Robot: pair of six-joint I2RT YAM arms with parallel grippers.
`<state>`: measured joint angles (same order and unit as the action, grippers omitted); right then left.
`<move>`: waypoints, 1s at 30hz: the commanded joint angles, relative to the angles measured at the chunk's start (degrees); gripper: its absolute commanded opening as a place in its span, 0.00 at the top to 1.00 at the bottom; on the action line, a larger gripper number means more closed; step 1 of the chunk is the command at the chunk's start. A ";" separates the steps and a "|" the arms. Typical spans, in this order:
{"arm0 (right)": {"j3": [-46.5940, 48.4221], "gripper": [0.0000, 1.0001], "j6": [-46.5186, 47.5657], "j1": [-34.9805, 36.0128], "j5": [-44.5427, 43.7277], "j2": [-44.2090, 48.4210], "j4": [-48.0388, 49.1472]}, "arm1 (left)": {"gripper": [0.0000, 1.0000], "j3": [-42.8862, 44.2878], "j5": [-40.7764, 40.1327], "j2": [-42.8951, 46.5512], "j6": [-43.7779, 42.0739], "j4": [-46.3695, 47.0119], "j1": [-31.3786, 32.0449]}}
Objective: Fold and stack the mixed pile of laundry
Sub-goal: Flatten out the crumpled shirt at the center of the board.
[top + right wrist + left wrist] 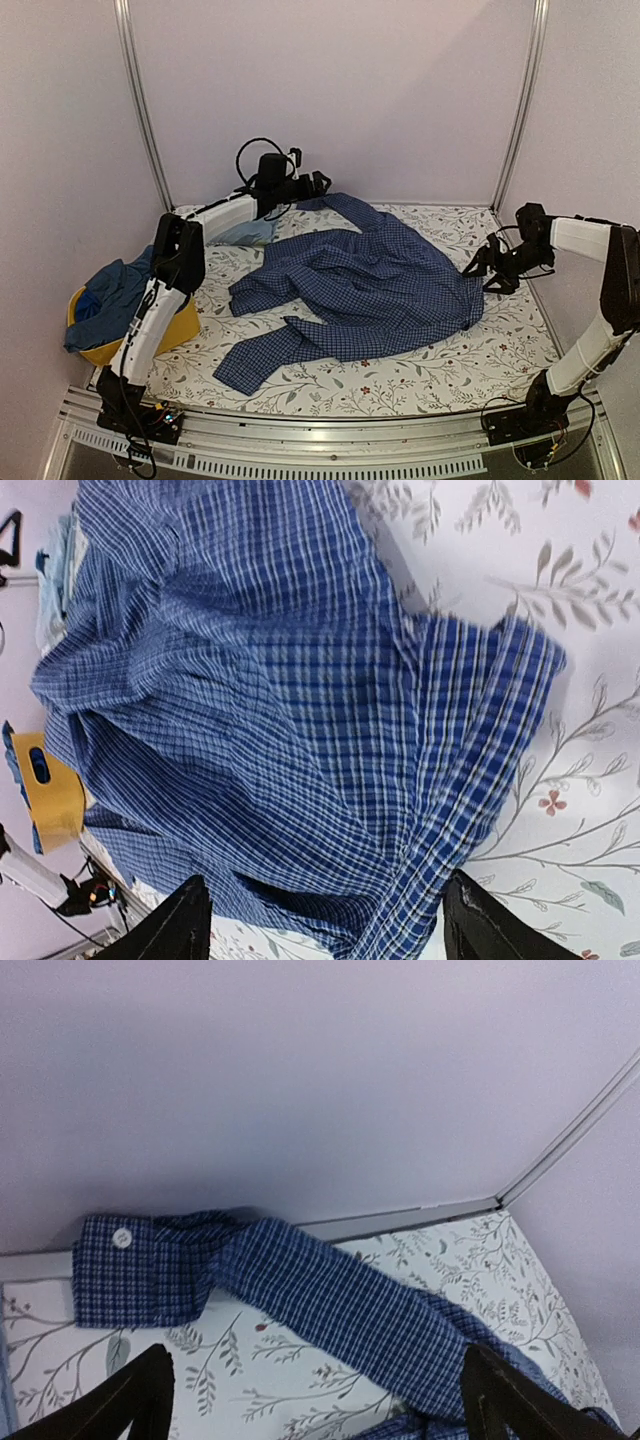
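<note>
Nearest the camera in the top view, the two arm bases are seen bolted at the 6 o'clock edge of the table (450, 365), which is draped with a floral-patterned cover. At the centre of the table the navy-and-white checked shirt (370, 285) is spread loosely and creased, not folded; one sleeve is stretched toward 12 o'clock and another is thrown out toward 7 o'clock. The left pincer (318, 183) is held at about 12 o'clock, above the far sleeve; in its wrist view its fingers (140, 1400) are seen spread wide with nothing between them, and the sleeve of the checked shirt (330, 1300) is laid diagonally below, its cuff with a white button resting at the far edge of the table by the wall. The right pincer (482, 265) is placed at 3 o'clock, just beside the right edge of the shirt; in its wrist view its fingers (190, 920) are likewise parted and nothing is gripped, the checked shirt (280, 710) being seen beneath them. A light blue garment (245, 233) is folded flat at about 10 o'clock, partly hidden by the left arm. At 8 o'clock a yellow basket (180, 328) is stood at the table's edge, with darker blue and teal clothes (110, 295) heaped in it and hung over its rim
</note>
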<state>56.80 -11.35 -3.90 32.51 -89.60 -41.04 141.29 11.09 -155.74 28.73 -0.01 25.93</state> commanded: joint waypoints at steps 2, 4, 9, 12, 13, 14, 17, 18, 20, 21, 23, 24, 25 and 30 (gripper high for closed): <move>11.02 0.20 0.24 -0.27 -2.60 2.97 5.54 | 0.00 -14.93 -5.21 19.57 -3.74 -16.90 -2.13; 13.70 0.21 -0.87 0.09 -0.99 0.76 7.83 | 0.00 -21.46 -4.39 24.48 -4.87 -21.46 -2.26; 20.45 0.32 -1.26 6.79 2.40 -9.25 7.34 | 0.00 -39.22 3.61 33.53 -7.81 -24.50 -0.08; 21.38 0.34 -0.50 10.39 3.18 -13.73 6.91 | 0.05 -42.92 4.50 34.56 -11.84 -29.08 3.27; 21.07 0.36 -0.31 11.21 3.39 -14.67 6.96 | 0.09 -43.53 5.29 34.54 -12.59 -30.67 4.10; 20.48 0.36 0.02 11.89 3.62 -15.84 7.30 | 0.13 -44.41 5.93 34.54 -12.99 -32.08 4.87; 18.40 0.39 1.04 13.13 4.96 -18.54 7.36 | 0.29 -47.97 7.81 34.88 -13.14 -34.03 6.49; 16.99 0.39 1.26 13.39 5.09 -18.97 7.48 | 0.34 -49.40 8.42 35.20 -12.88 -34.24 6.77; 14.85 0.40 1.81 13.84 5.99 -19.58 7.57 | 0.42 -52.00 9.10 36.04 -12.59 -35.06 7.56; 13.71 0.41 1.98 13.91 6.21 -19.83 7.45 | 0.46 -53.33 8.89 36.52 -12.50 -35.81 8.13; 11.03 0.42 1.74 14.06 6.42 -19.76 6.83 | 0.59 -56.20 7.76 37.73 -12.13 -37.91 9.09; 9.69 0.42 1.55 14.06 6.32 -19.24 6.46 | 0.64 -58.09 7.50 38.68 -11.53 -38.66 9.35; 8.18 0.43 1.27 14.07 5.80 -18.67 5.94 | 0.70 -60.48 7.55 40.05 -10.78 -39.22 9.45; 0.06 0.41 -0.83 14.08 5.45 -12.32 2.26 | 0.79 -73.35 7.03 48.30 -6.41 -42.62 9.45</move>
<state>62.26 -10.79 10.04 38.37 -107.59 -34.37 75.64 18.55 -114.74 18.85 -36.21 35.14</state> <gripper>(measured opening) 0.581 0.221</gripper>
